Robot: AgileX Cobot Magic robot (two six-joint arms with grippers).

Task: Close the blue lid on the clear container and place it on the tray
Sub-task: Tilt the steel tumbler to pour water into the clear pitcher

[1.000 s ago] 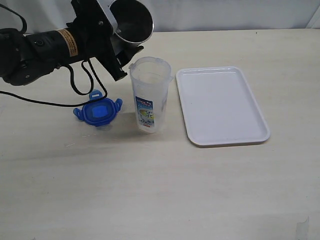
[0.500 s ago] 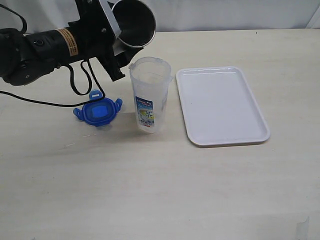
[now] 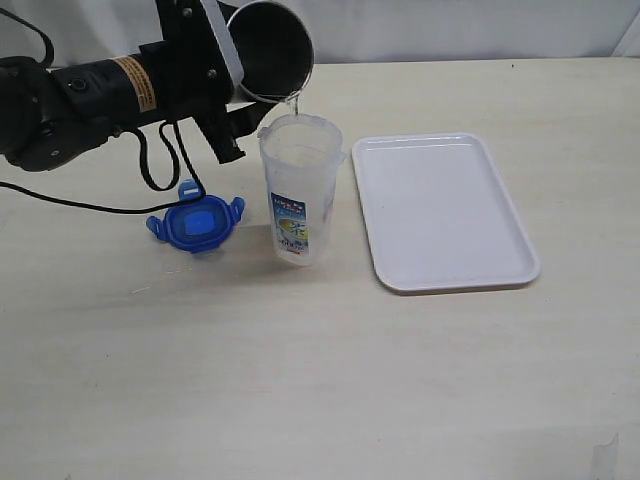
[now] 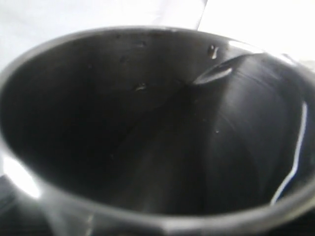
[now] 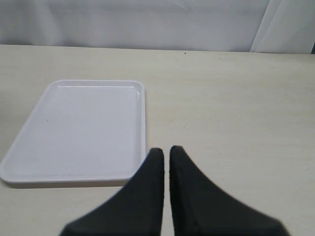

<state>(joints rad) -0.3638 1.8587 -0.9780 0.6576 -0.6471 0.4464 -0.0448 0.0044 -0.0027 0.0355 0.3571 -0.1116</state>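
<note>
The clear container (image 3: 298, 195) stands upright and uncovered at mid table, its printed label facing the exterior view. The blue lid (image 3: 196, 224) lies flat on the table to its left, apart from it. The white tray (image 3: 445, 210) lies to its right with nothing on it. My left gripper (image 3: 228, 88) is shut on a steel cup (image 3: 268, 48), tipped over the container's mouth. A thin stream of water (image 3: 293, 104) falls from the cup's rim into the container. The cup's dark inside (image 4: 157, 123) fills the left wrist view. My right gripper (image 5: 166, 150) is shut on nothing, beside the tray (image 5: 78, 128).
A black cable (image 3: 150, 175) hangs from the left arm down to the table just behind the lid. The pale table (image 3: 320, 380) runs wide in front of the objects. A white wall (image 3: 480, 25) stands behind the table.
The left gripper has tipped the steel cup further over the container, and water now runs from its rim. The lid, container and tray have not moved.
</note>
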